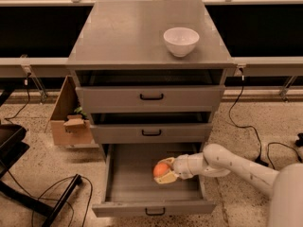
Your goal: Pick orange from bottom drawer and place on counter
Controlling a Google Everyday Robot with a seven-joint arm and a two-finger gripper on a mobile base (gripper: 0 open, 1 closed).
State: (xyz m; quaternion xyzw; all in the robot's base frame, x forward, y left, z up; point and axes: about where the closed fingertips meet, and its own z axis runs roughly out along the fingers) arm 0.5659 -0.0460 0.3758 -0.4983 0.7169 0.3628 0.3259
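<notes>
The bottom drawer [123,178] is pulled wide open below two closed grey drawers. My gripper [164,170] is over the drawer's right middle and is shut on the orange [161,170], holding it above the drawer floor. My white arm [227,162] reaches in from the lower right. The grey counter [123,37] on top of the cabinet carries a white bowl [181,41] at its right front.
A cardboard box [68,122] stands on the floor left of the cabinet. Black cables [57,193] and a dark chair base lie at the lower left. More cables [255,141] run on the floor at the right.
</notes>
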